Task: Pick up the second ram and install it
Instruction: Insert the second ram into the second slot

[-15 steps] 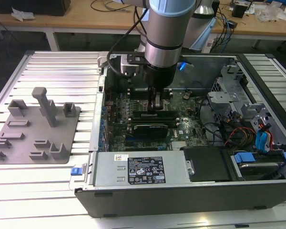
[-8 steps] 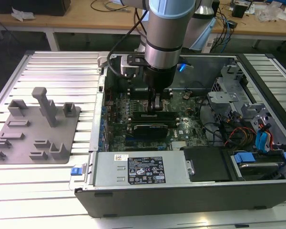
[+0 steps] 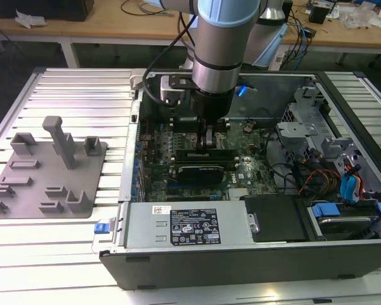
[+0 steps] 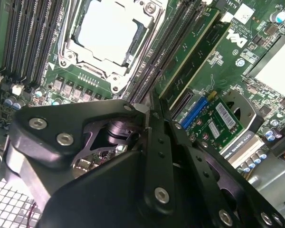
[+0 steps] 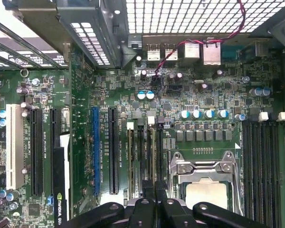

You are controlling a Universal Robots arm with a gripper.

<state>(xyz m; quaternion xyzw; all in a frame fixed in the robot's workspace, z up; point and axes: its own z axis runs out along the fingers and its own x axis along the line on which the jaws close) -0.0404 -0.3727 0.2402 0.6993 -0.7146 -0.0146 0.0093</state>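
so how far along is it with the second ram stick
Well along, it seems. The gripper is down inside the case, right over the memory slots beside the processor. One green stick already sits in a slot. Whether the second ram is seated or still needs pressing home is hidden under the gripper.

The gripper [image 3: 207, 141] stands low inside the open computer case [image 3: 254, 267], over the memory slots [image 5: 145, 156]. At its 6 o'clock in the exterior view the black expansion card [image 3: 203, 170] blocks passage; at 3 o'clock drive cages [image 3: 305, 124] and cables [image 3: 317, 178] crowd. At 9 o'clock, beyond the case wall, the grey fixture tray [image 3: 47, 171] stands on open table [image 3: 70, 89].
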